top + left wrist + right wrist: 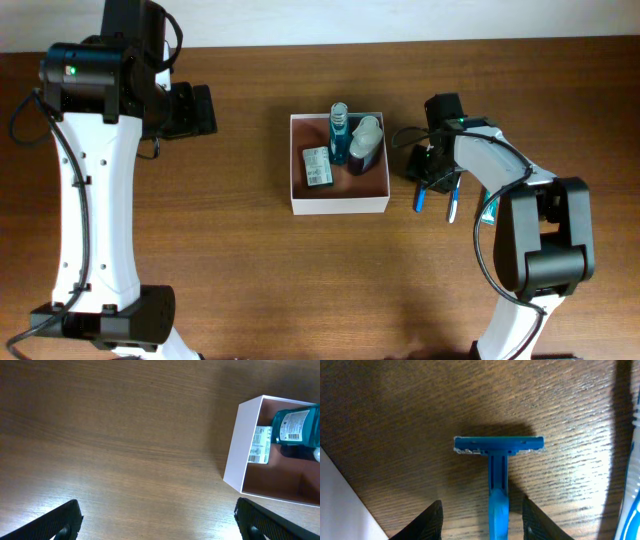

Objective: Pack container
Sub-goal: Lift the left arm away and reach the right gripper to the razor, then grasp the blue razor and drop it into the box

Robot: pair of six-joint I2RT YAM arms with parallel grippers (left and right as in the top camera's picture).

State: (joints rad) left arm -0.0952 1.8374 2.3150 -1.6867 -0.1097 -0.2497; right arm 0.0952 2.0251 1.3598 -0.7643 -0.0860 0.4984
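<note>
White-walled and pinkish-brown inside, the square container holds a blue bottle. Right gripper spread astride a blue razor, unclosed; left gripper wide, empty.

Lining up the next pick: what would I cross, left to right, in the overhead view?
Left gripper → container, holding labelled packet → blue bottle → grey tube → blue razor → blue-and-white stick.
</note>
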